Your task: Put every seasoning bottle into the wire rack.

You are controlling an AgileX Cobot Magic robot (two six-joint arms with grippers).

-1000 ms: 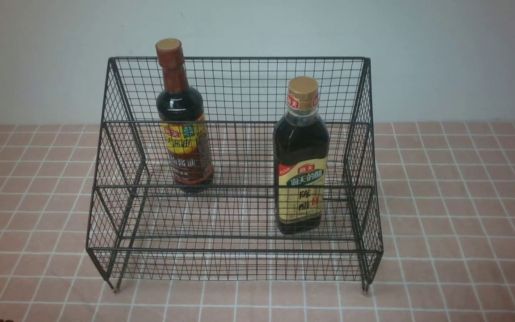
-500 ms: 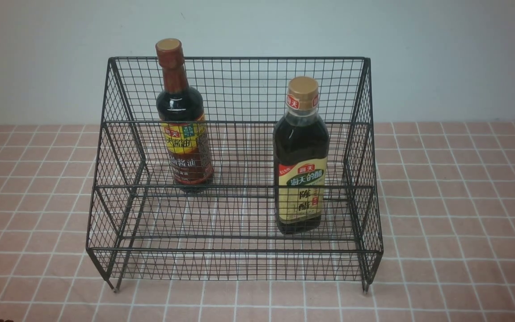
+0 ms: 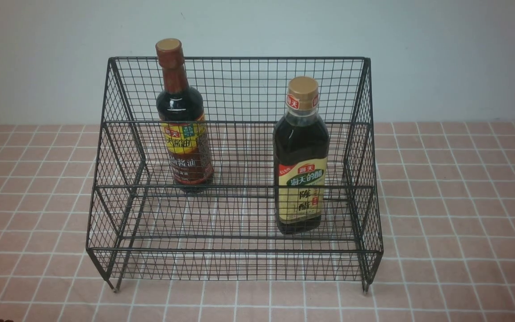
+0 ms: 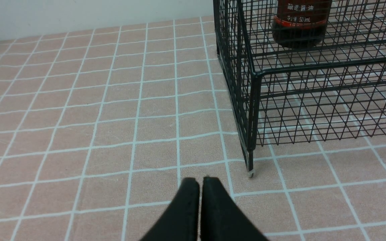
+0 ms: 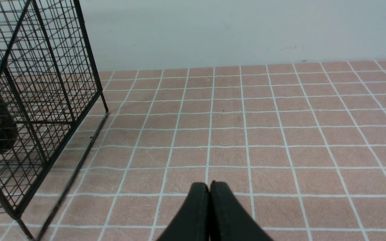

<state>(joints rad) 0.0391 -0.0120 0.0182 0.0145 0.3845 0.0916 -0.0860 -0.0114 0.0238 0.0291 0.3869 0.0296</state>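
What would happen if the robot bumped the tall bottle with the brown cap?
The brown-cap bottle would probably wobble or tip: it is tall and narrow, with a long neck. It looks nearly full of dark liquid, so likely heavy. The rack rising behind it might catch it.

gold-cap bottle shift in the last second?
No. The squarish gold-capped bottle stands on the same spot of the black wire rack, lower tier, base unchanged against the front rail.
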